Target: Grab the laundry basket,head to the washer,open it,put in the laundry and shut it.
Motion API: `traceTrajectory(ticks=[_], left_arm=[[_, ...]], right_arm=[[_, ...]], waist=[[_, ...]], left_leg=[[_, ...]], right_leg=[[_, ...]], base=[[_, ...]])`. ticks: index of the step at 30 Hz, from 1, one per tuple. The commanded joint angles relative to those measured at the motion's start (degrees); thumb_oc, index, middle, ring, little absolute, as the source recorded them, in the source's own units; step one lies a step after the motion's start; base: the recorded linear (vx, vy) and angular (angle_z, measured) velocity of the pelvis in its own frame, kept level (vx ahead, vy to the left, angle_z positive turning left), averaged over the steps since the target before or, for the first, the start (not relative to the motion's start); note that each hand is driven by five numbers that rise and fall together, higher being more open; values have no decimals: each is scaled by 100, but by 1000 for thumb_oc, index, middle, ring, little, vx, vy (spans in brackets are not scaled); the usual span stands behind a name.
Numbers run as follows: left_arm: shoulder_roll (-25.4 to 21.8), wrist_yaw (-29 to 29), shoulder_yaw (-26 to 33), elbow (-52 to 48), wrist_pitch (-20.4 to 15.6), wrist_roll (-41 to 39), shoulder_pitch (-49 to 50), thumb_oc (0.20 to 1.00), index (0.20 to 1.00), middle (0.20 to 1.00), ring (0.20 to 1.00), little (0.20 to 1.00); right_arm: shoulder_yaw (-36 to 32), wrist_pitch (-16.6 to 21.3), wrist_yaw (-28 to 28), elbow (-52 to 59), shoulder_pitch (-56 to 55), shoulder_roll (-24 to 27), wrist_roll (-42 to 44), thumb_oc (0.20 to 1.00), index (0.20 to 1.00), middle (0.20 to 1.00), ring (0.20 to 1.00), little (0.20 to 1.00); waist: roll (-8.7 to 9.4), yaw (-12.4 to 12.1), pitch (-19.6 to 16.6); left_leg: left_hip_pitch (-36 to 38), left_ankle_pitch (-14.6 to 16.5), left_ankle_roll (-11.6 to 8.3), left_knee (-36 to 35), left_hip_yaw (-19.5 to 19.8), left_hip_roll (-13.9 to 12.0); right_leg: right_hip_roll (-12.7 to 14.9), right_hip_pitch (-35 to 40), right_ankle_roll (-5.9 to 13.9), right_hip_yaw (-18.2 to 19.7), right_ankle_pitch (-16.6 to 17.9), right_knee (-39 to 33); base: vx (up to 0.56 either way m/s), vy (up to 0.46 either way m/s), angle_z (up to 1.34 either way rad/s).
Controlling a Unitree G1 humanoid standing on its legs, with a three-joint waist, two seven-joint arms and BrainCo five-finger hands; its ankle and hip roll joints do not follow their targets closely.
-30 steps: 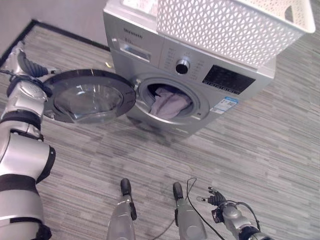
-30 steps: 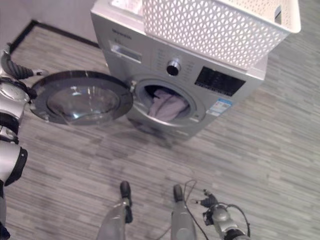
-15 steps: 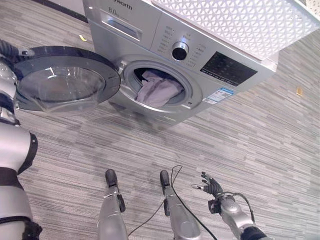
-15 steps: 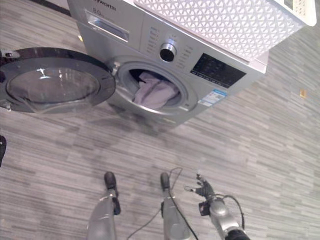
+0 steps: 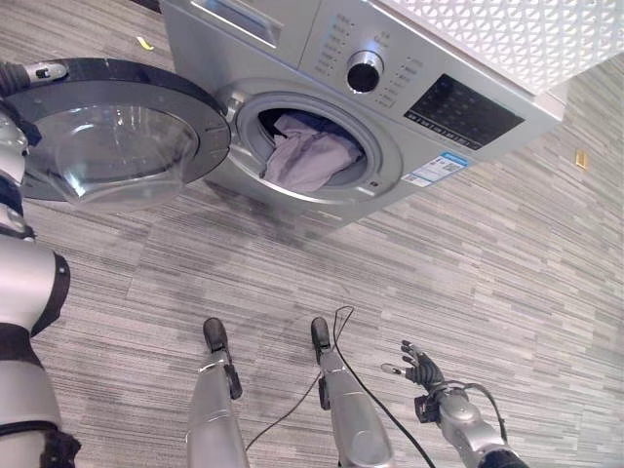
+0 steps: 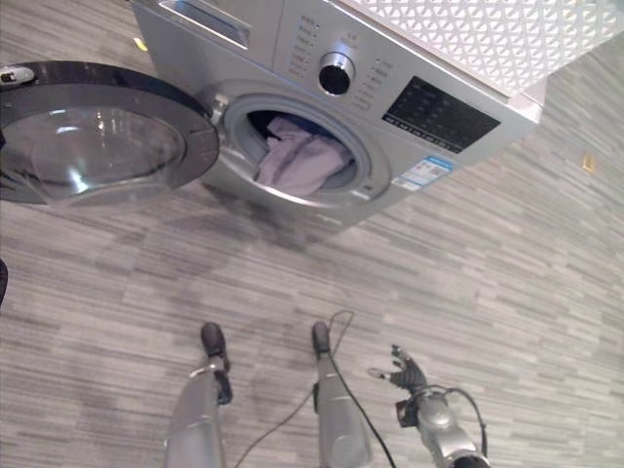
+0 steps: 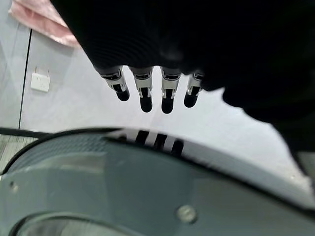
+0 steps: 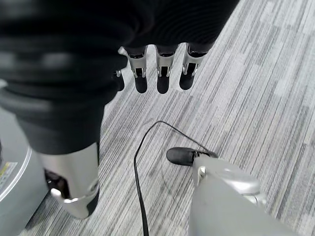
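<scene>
The silver washer (image 5: 292,44) stands ahead with its round door (image 5: 117,136) swung wide open to the left. Lilac laundry (image 5: 310,156) lies in the drum opening. The white lattice basket (image 5: 507,34) rests on top of the washer. My left hand (image 5: 14,76) is at the door's far outer edge; in the left wrist view its fingers (image 7: 153,93) are straight, just above the door rim (image 7: 147,172), holding nothing. My right hand (image 5: 419,369) hangs low at the right over the floor, fingers (image 8: 158,73) spread and empty.
Grey striped floor (image 5: 468,253) spreads in front and to the right of the washer. Small yellow scraps lie on it near the washer's left corner (image 5: 144,43) and at the far right (image 5: 581,158). A wall with a socket (image 7: 39,82) is behind the door.
The whole picture has shifted: the washer sits higher and closer, and most of the basket has left the top edge. The door stays wide open. Both hands have shifted a little, the left one lower.
</scene>
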State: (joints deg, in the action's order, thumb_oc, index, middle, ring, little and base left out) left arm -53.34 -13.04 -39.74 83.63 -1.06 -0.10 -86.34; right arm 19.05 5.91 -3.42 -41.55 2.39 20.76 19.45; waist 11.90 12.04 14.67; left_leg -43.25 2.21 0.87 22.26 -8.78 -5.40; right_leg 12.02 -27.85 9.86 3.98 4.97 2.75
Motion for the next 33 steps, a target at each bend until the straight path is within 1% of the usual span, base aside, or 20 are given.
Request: traceTrajectory(ticks=[1, 3, 6, 7, 8, 10, 14, 15, 16, 17, 19, 20, 21, 23, 24, 27, 28, 29, 30, 33], left_arm=[[-177, 183, -84, 161, -85, 7, 204, 1000, 1000, 1000, 1000, 1000], [-87, 385, -63, 218, -28, 144, 460, 1000, 1000, 1000, 1000, 1000], [-11, 800, 12, 229, 61, 291, 847, 1000, 1000, 1000, 1000, 1000], [-11, 800, 13, 229, 61, 291, 848, 1000, 1000, 1000, 1000, 1000], [-11, 1218, 90, 214, 67, 377, 1239, 1000, 1000, 1000, 1000, 1000], [-6, 1541, 199, 124, 64, 335, 1595, 1000, 1000, 1000, 1000, 1000], [27, 2281, 602, -288, 19, -137, 2486, 1000, 1000, 1000, 1000, 1000], [79, 2361, 704, -448, -23, -244, 2710, 1000, 1000, 1000, 1000, 1000], [265, 2520, 864, -844, -125, -530, 3181, 1000, 1000, 1000, 1000, 1000], [264, 2519, 873, -851, -122, -529, 3193, 1000, 1000, 1000, 1000, 1000], [414, 2715, 1016, -1412, -216, -976, 3779, 1000, 1000, 1000, 1000, 1000], [413, 2713, 1025, -1421, -212, -976, 3792, 1000, 1000, 1000, 1000, 1000], [567, 2737, 929, -2360, -390, -1462, 4628, 1000, 1000, 1000, 1000, 1000], [712, 2642, 956, -2680, -498, -1694, 5010, 1000, 1000, 1000, 1000, 1000], [826, 2484, 1115, -2863, -577, -1826, 5239, 1000, 1000, 1000, 1000, 1000], [997, 2337, 1237, -2995, -659, -1979, 5408, 1000, 1000, 1000, 1000, 1000], [1167, 2013, 1345, -3382, -885, -1826, 5548, 1000, 1000, 1000, 1000, 1000], [1277, 1922, 1361, -3456, -931, -1752, 5582, 1000, 1000, 1000, 1000, 1000], [1731, 1570, 1426, -3893, -1205, -1710, 5516, 1000, 1000, 1000, 1000, 1000], [1991, 1418, 1387, -4716, -1399, -1791, 5700, 1000, 1000, 1000, 1000, 1000]], right_arm=[[-215, -8, 48, -70, -114, 528, -7, 1000, 1000, 1000, 1000, 1000], [-196, -58, 93, -100, -83, 558, -14, 1000, 1000, 1000, 1000, 1000], [-188, -125, 199, -41, -80, 727, -21, 1000, 1000, 1000, 1000, 1000], [-187, -125, 199, -41, -80, 728, -21, 1000, 1000, 1000, 1000, 1000], [-217, -197, 264, -26, -71, 842, -30, 1000, 1000, 1000, 1000, 1000], [-183, -266, 345, 3, -60, 941, -93, 1000, 1000, 1000, 1000, 1000], [-121, -387, 616, 218, -105, 1189, -238, 1000, 1000, 1000, 1000, 1000], [-135, -398, 668, 209, -116, 1227, -292, 1000, 1000, 1000, 1000, 1000], [-139, -401, 738, 159, -100, 1304, -376, 1000, 1000, 1000, 1000, 1000], [-136, -401, 738, 160, -102, 1309, -376, 1000, 1000, 1000, 1000, 1000], [-203, -391, 828, 266, -181, 1380, -378, 1000, 1000, 1000, 1000, 1000], [-200, -392, 828, 268, -183, 1384, -378, 1000, 1000, 1000, 1000, 1000], [-227, -363, 996, 356, -263, 1577, -432, 1000, 1000, 1000, 1000, 1000], [-287, -327, 1052, 396, -243, 1752, -428, 1000, 1000, 1000, 1000, 1000], [-342, -283, 1047, 401, -192, 1775, -367, 1000, 1000, 1000, 1000, 1000], [-417, -230, 1040, 381, -147, 1792, -299, 1000, 1000, 1000, 1000, 1000], [-543, -148, 1056, 458, -268, 1780, -237, 1000, 1000, 1000, 1000, 1000], [-570, -126, 1067, 461, -306, 1773, -248, 1000, 1000, 1000, 1000, 1000], [-677, -33, 1060, 447, -513, 1703, -300, 1000, 1000, 1000, 1000, 1000], [-640, 4, 1101, 416, -777, 1650, -469, 1000, 1000, 1000, 1000, 1000]], waist=[[-191, 94, -30], [-187, 84, -32], [-204, 55, -15], [-204, 55, -15], [-240, 36, 1], [-276, 22, 0], [-350, -43, -8], [-371, -63, -14], [-435, -97, -26], [-439, -93, -29], [-513, -169, -16], [-515, -166, -18], [-641, -320, 10], [-711, -384, 47], [-749, -432, 95], [-783, -430, 149], [-822, -453, 130], [-840, -444, 101], [-878, -417, -27], [-903, -447, -127]], left_leg=[[204, 34, -344, -725, 446, -312], [180, 40, -338, -678, 434, -333], [209, 65, -341, -614, 404, -347], [209, 65, -341, -614, 404, -347], [243, 84, -350, -547, 376, -351], [288, 129, -352, -485, 358, -363], [384, 228, -361, -311, 327, -412], [397, 227, -371, -288, 333, -415], [451, 222, -375, -286, 339, -419], [452, 223, -375, -287, 338, -420], [552, 237, -376, -238, 312, -434], [555, 239, -377, -237, 312, -435], [820, 273, -402, -171, 274, -458], [1066, 292, -432, -160, 235, -454], [1203, 300, -447, -123, 204, -454], [1424, 298, -478, -118, 146, -464], [1642, 236, -531, -193, 132, -468], [1739, 213, -547, -252, 120, -471], [1938, -87, -589, -617, 120, -470], [2139, -230, -639, -874, 177, -488]], right_leg=[[437, 596, 514, -209, 871, -253], [440, 554, 514, -220, 884, -200], [444, 537, 514, -235, 760, -90], [444, 537, 514, -235, 760, -90], [451, 533, 514, -218, 688, -28], [444, 534, 509, -210, 600, 16], [431, 552, 469, -246, 304, 110], [425, 549, 470, -244, 305, 140], [428, 545, 468, -241, 298, 223], [427, 546, 468, -241, 297, 223], [433, 572, 423, -265, 125, 344], [432, 574, 422, -265, 124, 345], [459, 739, 375, -331, -233, 530], [477, 871, 342, -343, -430, 661], [492, 987, 323, -339, -524, 713], [509, 1127, 301, -342, -617, 769], [503, 1275, 265, -351, -710, 805], [493, 1329, 264, -353, -743, 795], [443, 1482, 231, -375, -703, 687], [377, 1628, 184, -412, -780, 646]], base=[[0, 0, 0], [-18, -10, -6], [-25, -5, -6], [-38, 22, -3], [-47, 29, -5], [-49, 25, -12], [-32, 2, -14], [-53, -13, -18], [-40, -14, -4], [-35, -2, 1], [-6, 4, -5], [14, -21, -5], [18, -32, -5], [11, -22, 0], [0, 0, 0], [-8, -45, -5], [-20, -80, -24], [-110, -193, -23], [-109, -172, -15], [-58, -156, 0]])
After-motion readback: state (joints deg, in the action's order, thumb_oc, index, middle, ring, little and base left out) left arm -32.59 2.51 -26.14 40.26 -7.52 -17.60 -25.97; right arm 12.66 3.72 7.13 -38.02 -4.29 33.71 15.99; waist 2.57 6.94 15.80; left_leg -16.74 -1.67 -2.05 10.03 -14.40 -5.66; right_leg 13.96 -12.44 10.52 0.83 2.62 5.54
